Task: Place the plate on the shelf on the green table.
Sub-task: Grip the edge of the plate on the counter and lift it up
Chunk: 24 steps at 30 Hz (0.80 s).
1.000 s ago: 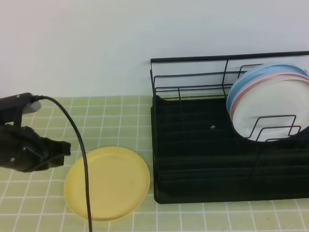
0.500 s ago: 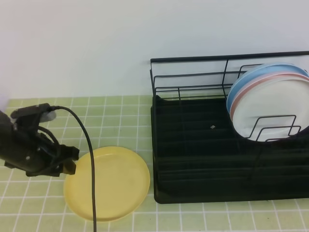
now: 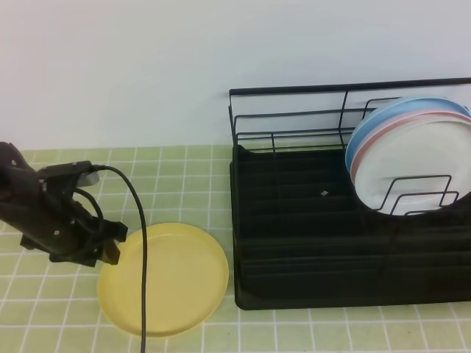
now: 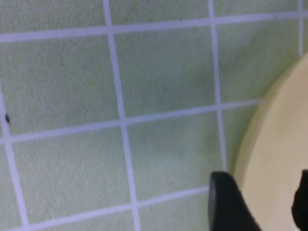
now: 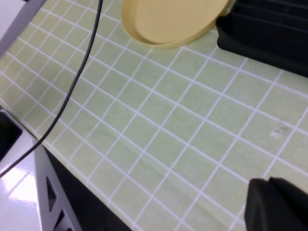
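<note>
The pale-yellow plate [image 3: 165, 281] lies flat on the green table [image 3: 184, 184], just left of the shelf [image 3: 324, 243]. My left gripper [image 3: 114, 244] is at the plate's left edge. In the left wrist view its two dark fingers [image 4: 228, 207] stand apart, open, with the plate's rim [image 4: 274, 159] between them. My right gripper [image 5: 274, 209] shows only as a dark tip at the bottom right of the right wrist view, shut and empty, well in front of the plate [image 5: 171, 19] and the shelf [image 5: 269, 29].
Three plates, one blue, one pink and one white, stand upright in the shelf's right end. A black cable [image 3: 140, 250] trails from the left arm across the yellow plate. The table's front edge [image 5: 96, 192] drops off near the right gripper.
The left arm has moved right and forward to the plate's left rim, and its jaws have opened. The plate, the shelf and the right arm have not moved.
</note>
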Each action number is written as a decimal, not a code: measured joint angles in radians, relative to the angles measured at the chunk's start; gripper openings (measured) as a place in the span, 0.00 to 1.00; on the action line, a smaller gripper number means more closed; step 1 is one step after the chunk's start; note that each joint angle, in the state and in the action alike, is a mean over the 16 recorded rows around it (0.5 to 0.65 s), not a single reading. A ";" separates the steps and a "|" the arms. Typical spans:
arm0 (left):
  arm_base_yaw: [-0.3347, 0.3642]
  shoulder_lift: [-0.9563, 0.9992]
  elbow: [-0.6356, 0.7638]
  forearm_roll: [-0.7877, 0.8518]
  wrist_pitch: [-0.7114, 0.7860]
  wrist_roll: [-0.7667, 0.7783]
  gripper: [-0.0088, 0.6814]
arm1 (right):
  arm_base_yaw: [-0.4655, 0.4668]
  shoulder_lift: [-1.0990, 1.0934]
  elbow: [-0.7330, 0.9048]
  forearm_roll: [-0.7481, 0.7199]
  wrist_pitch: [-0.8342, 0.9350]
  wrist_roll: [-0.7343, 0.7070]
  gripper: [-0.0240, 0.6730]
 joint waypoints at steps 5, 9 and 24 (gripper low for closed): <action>0.000 0.042 -0.016 -0.008 -0.007 0.005 0.41 | 0.000 0.000 0.000 0.012 0.000 0.000 0.03; 0.000 0.063 -0.020 -0.018 -0.012 0.018 0.34 | 0.000 0.000 0.000 0.019 0.000 0.000 0.03; 0.000 0.072 -0.021 -0.034 -0.014 0.057 0.03 | 0.000 0.000 0.000 0.031 0.004 0.000 0.03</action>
